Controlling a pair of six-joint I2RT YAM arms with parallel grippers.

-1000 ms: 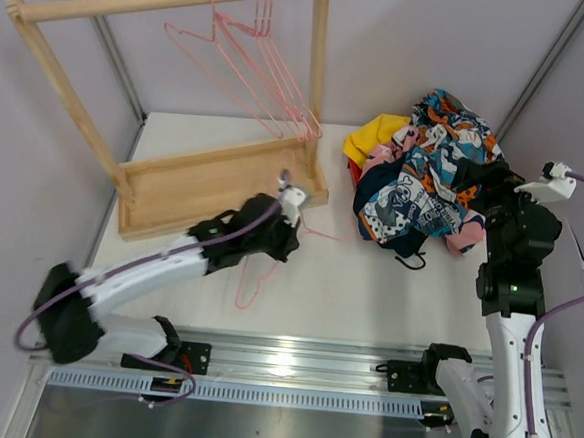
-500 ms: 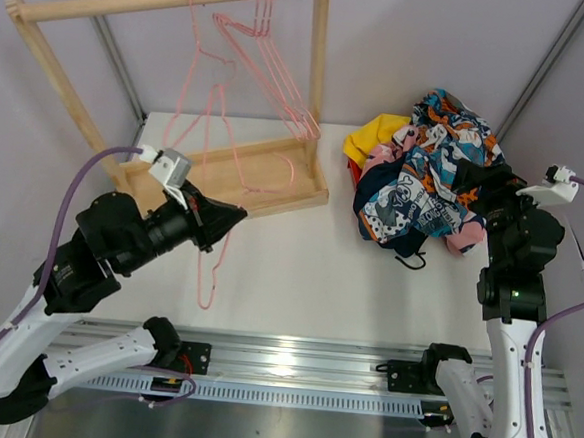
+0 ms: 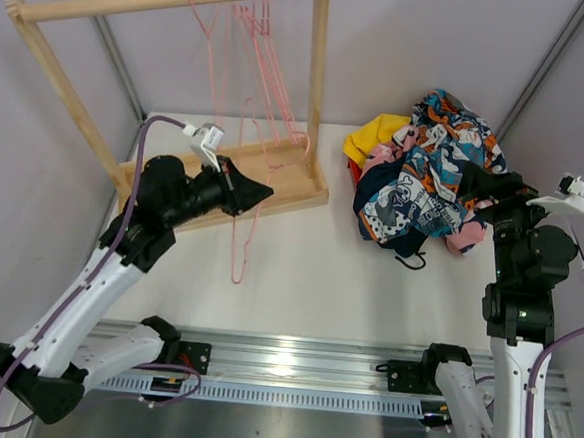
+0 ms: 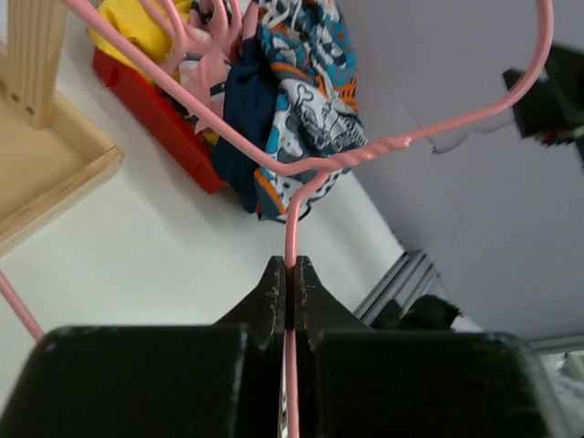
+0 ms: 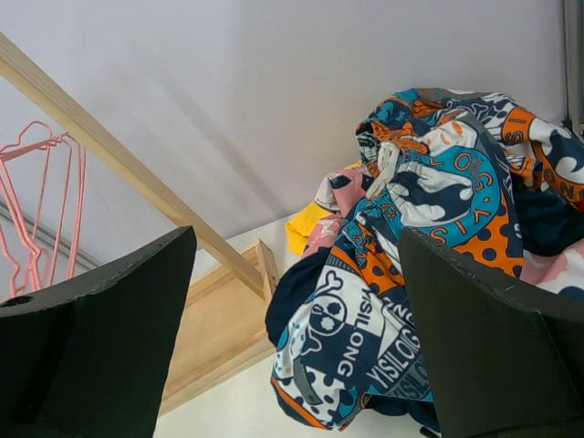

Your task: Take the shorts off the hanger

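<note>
Shorts (image 3: 430, 174): one heap, far right on bench (image 3: 348, 283); pieces too tangled to count.
Left jaws: clenched on one pink hanger (image 4: 290, 233), well left of heap.
Right jaws: released, empty, near the heap.

Open tabletop (image 3: 318, 271) lies between wooden rack (image 3: 316, 80) and shorts (image 3: 430, 179) — pink hangers (image 3: 258, 16) crowd the rack.

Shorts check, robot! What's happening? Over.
Left pincer shut on bare pink hanger. Right pincer open, facing shorts. All heaped, none on a hanger.

Colourful shorts (image 3: 430, 179) lie heaped; pink hanger (image 4: 347, 157) dangles.
</note>
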